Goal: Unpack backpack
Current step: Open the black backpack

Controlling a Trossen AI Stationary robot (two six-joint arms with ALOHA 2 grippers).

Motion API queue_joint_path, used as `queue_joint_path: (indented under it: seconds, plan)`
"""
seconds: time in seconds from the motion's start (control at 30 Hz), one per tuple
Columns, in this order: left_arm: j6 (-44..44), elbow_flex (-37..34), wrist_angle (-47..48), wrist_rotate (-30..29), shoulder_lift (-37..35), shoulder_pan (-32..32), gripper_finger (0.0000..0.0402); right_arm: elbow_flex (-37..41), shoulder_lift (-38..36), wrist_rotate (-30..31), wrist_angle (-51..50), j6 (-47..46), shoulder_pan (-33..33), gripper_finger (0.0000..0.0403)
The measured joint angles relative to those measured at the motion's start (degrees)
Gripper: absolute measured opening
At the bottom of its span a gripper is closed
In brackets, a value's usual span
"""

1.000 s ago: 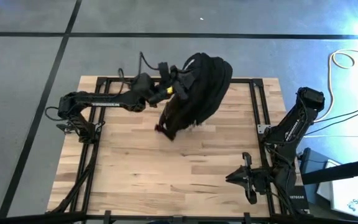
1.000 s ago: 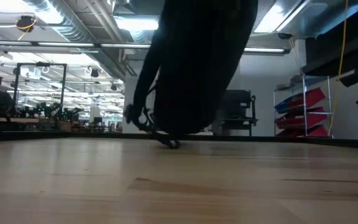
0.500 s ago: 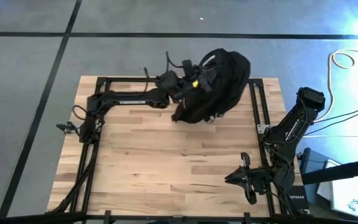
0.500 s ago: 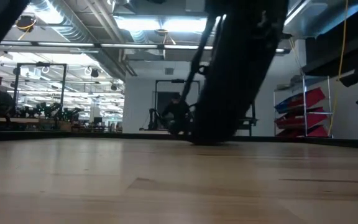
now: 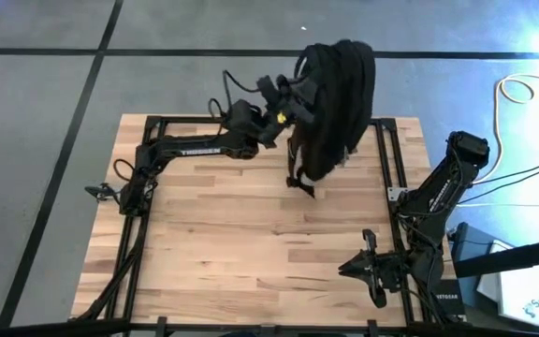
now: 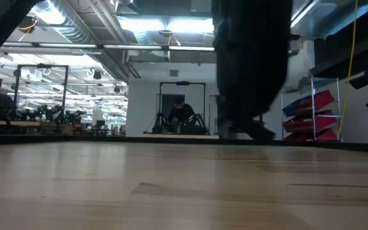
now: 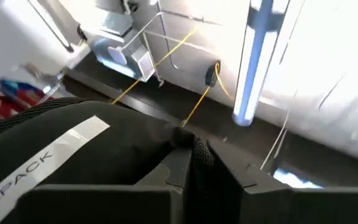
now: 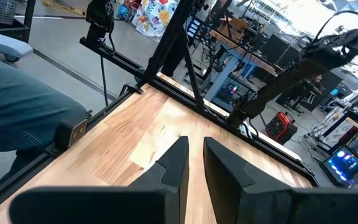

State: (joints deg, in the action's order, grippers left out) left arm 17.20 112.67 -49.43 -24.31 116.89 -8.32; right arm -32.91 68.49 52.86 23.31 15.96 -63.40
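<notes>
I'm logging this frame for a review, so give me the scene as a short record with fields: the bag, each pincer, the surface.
backpack: black, hanging clear of the table at its far edge, straps dangling
left pincer: shut on backpack, gripping fabric at its top
right pincer: shut, empty, parked at the near right corner
table: light wood, black frame rails along its edges

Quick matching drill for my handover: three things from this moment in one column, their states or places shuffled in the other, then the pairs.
Things:
1. backpack
2. left pincer
3. right pincer

States:
A. shut on nothing, low over the table's near right part
B. hanging off the table, at its far edge
C. shut on the backpack's top

Pairs: 1-B, 2-C, 3-A
</notes>
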Motion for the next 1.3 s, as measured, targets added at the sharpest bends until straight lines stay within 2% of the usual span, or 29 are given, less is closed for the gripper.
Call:
queue_joint_path:
  seconds: [0.13, 0.2, 0.3, 0.4, 0.5, 0.63, 0.7, 0.8, 0.9, 1.03, 1.17, 1.3]
  plan:
    - [-12.59, -3.89, 6.91, -4.12, 0.41, 2.58, 0.0027, 0.0, 0.0, 0.0, -0.15, -1.32, 0.0, 0.0033]
    - [-14.94, -7.39, 8.35, -6.79, 0.91, 3.4, 0.0027, 0.0, 0.0, 0.0, -0.45, -2.04, 0.0, 0.0033]
    - [-8.75, -12.26, 2.26, -7.79, 0.84, 3.38, 0.0027, 0.0, 0.0, 0.0, -0.44, -2.18, 0.0, 0.0033]
    - [-0.94, -17.06, -10.97, -3.91, 0.96, 2.03, 0.0027, 0.0, 0.0, 0.0, -0.46, -2.11, 0.0, 0.0033]
    - [2.28, -20.24, -21.69, -3.0, 1.24, 0.65, 0.0027, 0.0, 0.0, 0.0, -0.48, -2.13, 0.0, 0.0033]
    - [5.41, -21.19, -23.56, -2.82, 1.23, -0.18, 0.0027, 0.0, 0.0, 0.72, -1.3, -2.18, 0.07, 0.0033]
    - [5.75, -21.21, -23.67, -2.94, 1.24, -0.2, 0.0027, -0.01, 0.0, 4.3, -3.86, -3.32, 0.41, 0.0033]
    - [5.29, -21.2, -24.0, -2.93, 1.24, 0.07, 0.0027, -0.02, 0.94, 9.6, -13.31, -10.44, 2.8, 0.0033]
    - [6.26, -20.18, -24.35, -2.82, 1.39, 0.09, 0.0027, 0.04, 4.6, 10.62, -18.29, -16.67, 6.85, 0.0028]
    - [7.2, -17.4, -24.09, -2.1, 1.39, 0.0, 0.0027, 1.07, 11.43, 10.58, -9.03, -14.05, 12.49, 0.0004]
    - [7.31, -15.48, -21.38, 0.83, 1.39, 0.08, 0.0027, 1.6, 18.6, 9.33, 6.59, -8.19, 17.81, 0.0002]
    - [8.05, -15.37, -18.77, 3.43, 1.39, 0.76, 0.0027, 1.97, 26.71, 9.17, 19.49, -8.16, 25.47, 0.0001]
